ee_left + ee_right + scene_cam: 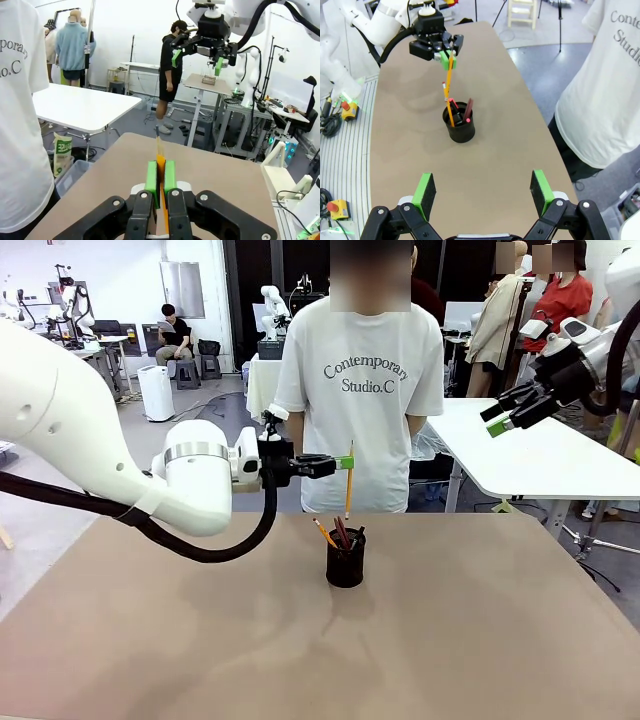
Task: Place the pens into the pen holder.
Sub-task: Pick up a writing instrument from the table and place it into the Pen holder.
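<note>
Left gripper [345, 464] clamped on a yellow-orange pencil [349, 485], pen holder [346, 558] on the table [480, 620] just below its tip, other pens [340, 532] inside, right gripper [506, 414] raised off to the side, jaws spread wide

The pen holder [346, 566] hides the lower ends of the pens [340, 532] inside it. In the left wrist view, the green pads [151, 177] cover the middle of the orange pencil [160, 152], and its far tip blurs.
</note>
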Controlling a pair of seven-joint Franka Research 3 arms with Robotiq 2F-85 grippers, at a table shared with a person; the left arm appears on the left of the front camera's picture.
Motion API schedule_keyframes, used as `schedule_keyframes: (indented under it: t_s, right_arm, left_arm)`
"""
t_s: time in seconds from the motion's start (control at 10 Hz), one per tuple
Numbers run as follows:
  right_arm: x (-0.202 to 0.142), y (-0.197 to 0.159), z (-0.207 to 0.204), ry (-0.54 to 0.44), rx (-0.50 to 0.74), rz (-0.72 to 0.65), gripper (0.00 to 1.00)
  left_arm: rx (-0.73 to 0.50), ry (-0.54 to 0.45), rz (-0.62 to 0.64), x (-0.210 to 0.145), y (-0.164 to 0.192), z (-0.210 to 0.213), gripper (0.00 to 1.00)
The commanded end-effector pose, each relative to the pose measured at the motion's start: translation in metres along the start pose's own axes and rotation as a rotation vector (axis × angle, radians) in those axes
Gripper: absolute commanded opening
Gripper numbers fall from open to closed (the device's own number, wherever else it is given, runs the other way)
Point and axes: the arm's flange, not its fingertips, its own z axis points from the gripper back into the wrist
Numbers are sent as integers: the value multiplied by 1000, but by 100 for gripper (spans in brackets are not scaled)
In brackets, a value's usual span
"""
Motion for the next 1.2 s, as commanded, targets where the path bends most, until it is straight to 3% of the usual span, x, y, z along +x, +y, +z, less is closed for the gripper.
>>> schedule_keyframes:
  t_s: [0.0,0.3,1.0,1.1]
  right_arm:
    - [3,1,0,-2,-8,-13,100]
    - [3,1,0,-2,-8,-13,100]
    - [3,1,0,-2,-8,-13,100]
    - [3,1,0,-2,-8,-13,100]
  left_arm:
    - [-17,-9,-35,-6,7,-3,0]
    - [-43,-10,-103,-19,9,-10,0]
    - [-20,32,-122,-56,24,-11,0]
    - [-10,25,-149,-59,26,-12,4]
